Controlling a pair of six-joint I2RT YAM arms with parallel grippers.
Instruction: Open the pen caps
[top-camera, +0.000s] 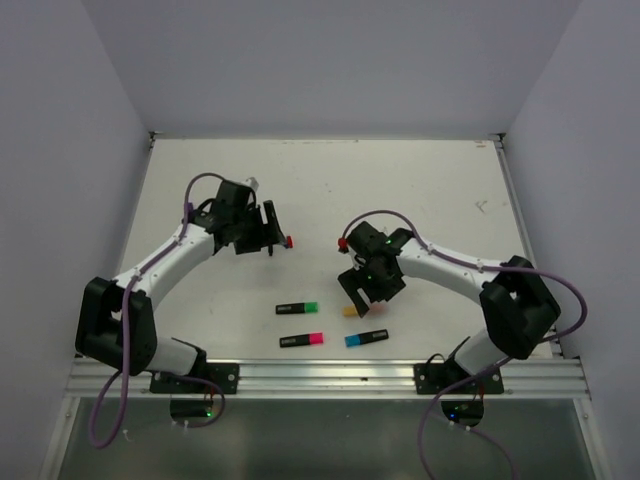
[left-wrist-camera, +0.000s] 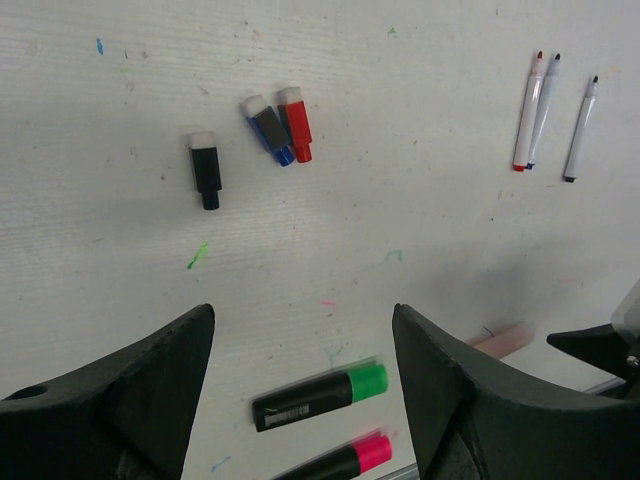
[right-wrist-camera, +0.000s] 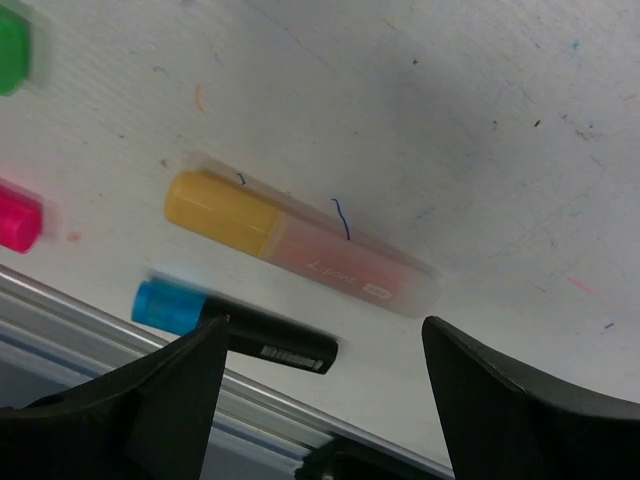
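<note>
My left gripper (top-camera: 268, 235) is open and empty above the table; in the left wrist view (left-wrist-camera: 300, 335) a green-capped black highlighter (left-wrist-camera: 320, 395) and a pink-capped one (left-wrist-camera: 350, 458) lie between its fingers. Beyond lie small black (left-wrist-camera: 205, 170), blue (left-wrist-camera: 268, 130) and red (left-wrist-camera: 296, 123) caps and three thin white pens (left-wrist-camera: 545, 110) with bare tips. My right gripper (top-camera: 363, 290) is open and empty over the peach-orange highlighter (right-wrist-camera: 345, 265), whose orange cap (right-wrist-camera: 215, 210) is on. The blue-capped highlighter (right-wrist-camera: 270, 338) lies near its left finger.
The highlighters lie in the top view near the table's front metal rail (top-camera: 330, 375): green (top-camera: 297, 308), pink (top-camera: 301, 340), blue (top-camera: 366, 338). Grey walls (top-camera: 70, 150) enclose the table on three sides.
</note>
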